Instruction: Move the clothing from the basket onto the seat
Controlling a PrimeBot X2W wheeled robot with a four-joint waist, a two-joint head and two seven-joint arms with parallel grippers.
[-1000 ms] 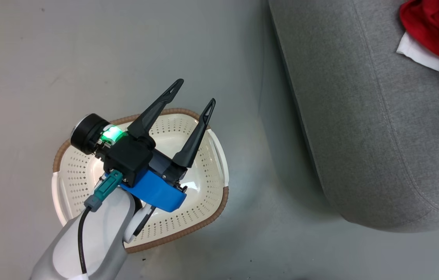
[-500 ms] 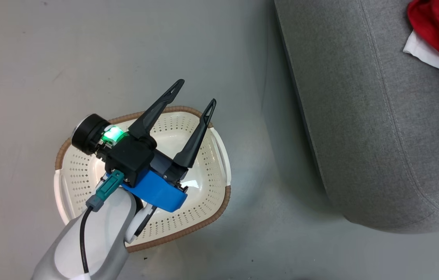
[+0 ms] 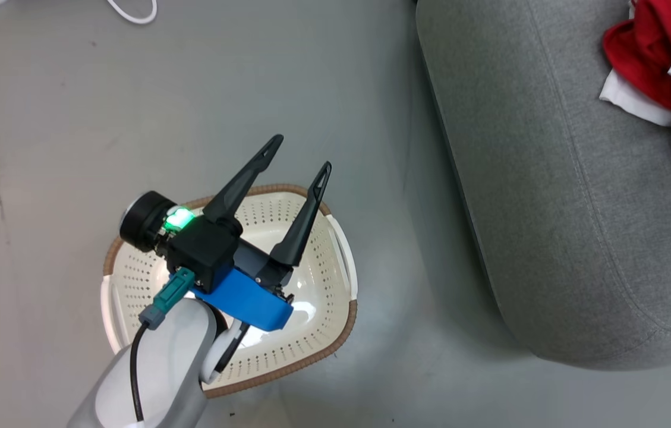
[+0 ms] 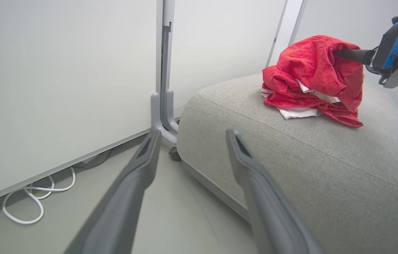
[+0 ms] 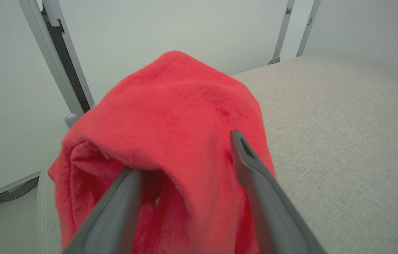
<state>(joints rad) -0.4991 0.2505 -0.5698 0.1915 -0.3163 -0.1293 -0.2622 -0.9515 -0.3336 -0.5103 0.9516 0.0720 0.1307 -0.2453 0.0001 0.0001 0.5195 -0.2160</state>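
Cream plastic basket (image 3: 318, 333) at left looks bare, though the arm (image 3: 157, 368) hides part of its bottom; left gripper (image 3: 301, 151) hangs above it, fingers spread, holding nothing. Rightward sits the grey sofa (image 3: 549, 178) — red clothes (image 3: 638, 47) heaped on it, cut off at the edge. Nearest them is the right gripper (image 5: 184, 153): fingers apart, cloth draped over one.

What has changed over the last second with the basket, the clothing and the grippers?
Mostly the head camera moved: the whole picture shifted, and a white cable now shows at the top. The left gripper stays open over the empty basket, and the clothing stays on the sofa. The right gripper stands open, part of the clothing draped over one finger.
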